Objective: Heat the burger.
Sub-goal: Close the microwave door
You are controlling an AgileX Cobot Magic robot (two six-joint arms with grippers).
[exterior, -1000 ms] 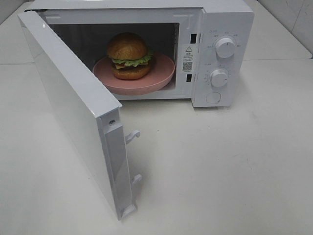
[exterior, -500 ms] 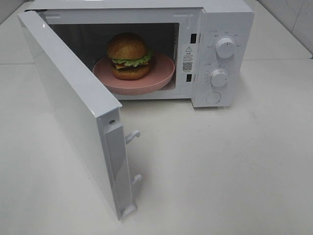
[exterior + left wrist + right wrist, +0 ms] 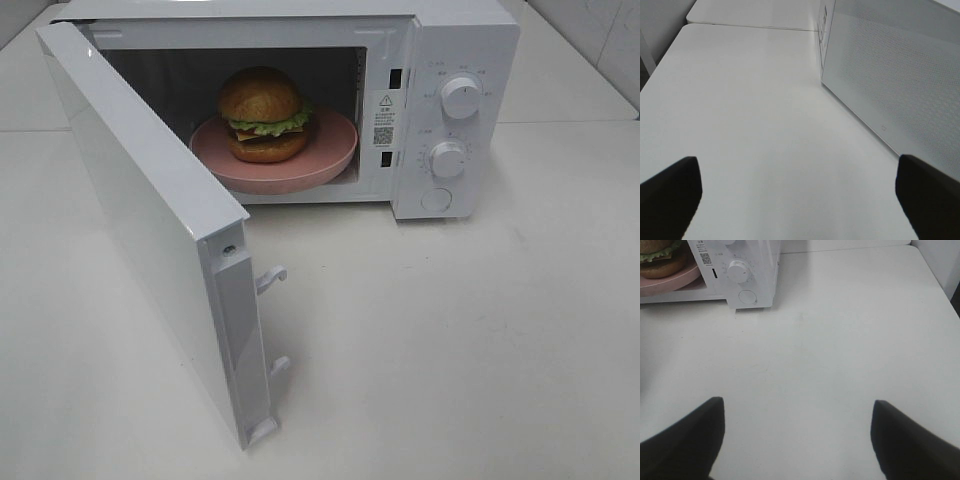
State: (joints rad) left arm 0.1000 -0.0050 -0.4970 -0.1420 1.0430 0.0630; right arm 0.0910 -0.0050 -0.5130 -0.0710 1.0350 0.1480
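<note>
On my left, the left gripper (image 3: 800, 200) is hanging over the white table (image 3: 740, 110) with its two dark fingers spread wide. Nothing is sitting between them, and it is gripping nothing. Near it, the pale outer face of the microwave door (image 3: 900, 75) is standing upright.

From the high camera I am seeing that door swung fully open toward me on its left hinge, with two white latch hooks (image 3: 272, 277) sticking out of its free edge. Behind it the microwave (image 3: 460, 40) is sitting at the back of the table with its cavity showing.

The burger (image 3: 263, 113) is resting inside that cavity, upright on the pink plate (image 3: 325, 165) and a little left of the plate's middle. The plate's front rim is reaching out to the cavity's opening.

Moving right, the control panel is showing an upper dial (image 3: 460, 97), a lower dial (image 3: 447, 159) and a round button (image 3: 436, 199) under them.

On my right, the right gripper (image 3: 800, 440) is hovering over bare table, well apart from the panel. Its fingers are parted wide too, and they are holding nothing.
</note>
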